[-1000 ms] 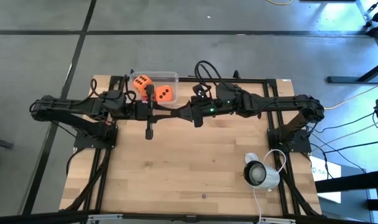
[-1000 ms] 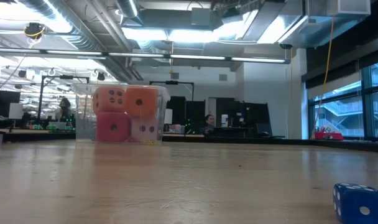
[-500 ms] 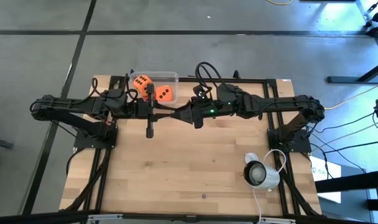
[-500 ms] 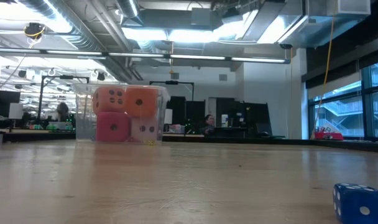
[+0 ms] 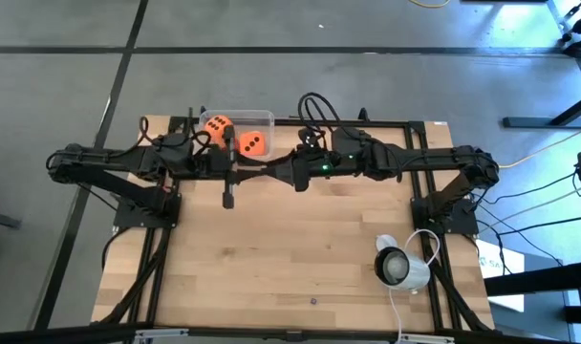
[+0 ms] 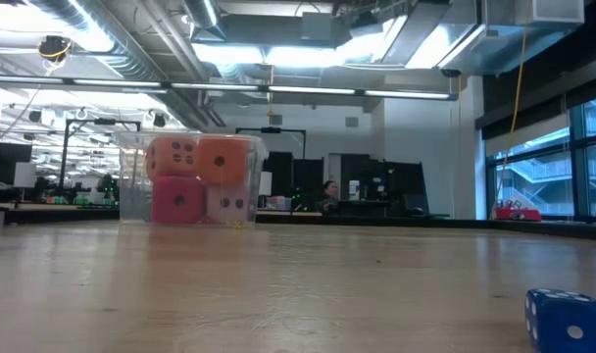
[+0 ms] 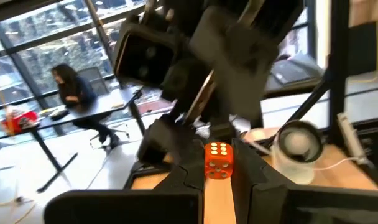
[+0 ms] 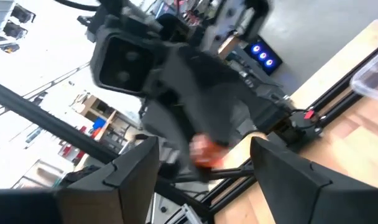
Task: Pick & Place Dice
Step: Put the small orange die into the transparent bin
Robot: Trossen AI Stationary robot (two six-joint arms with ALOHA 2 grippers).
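Found left end effector [image 7: 219, 173] clamped on a small orange die [image 7: 219, 160], raised just beside the clear box [image 5: 265, 118]. Found right end effector [image 8: 204, 163] facing it, fingers apart, holding nothing. Noted four dice [image 6: 185, 181] stacked inside the box. Judged the die light, soft and smooth-faced. Recommended gripping two opposite flat faces, never corners.

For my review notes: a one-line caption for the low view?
Four dice stacked in a clear container; blue die in foreground.
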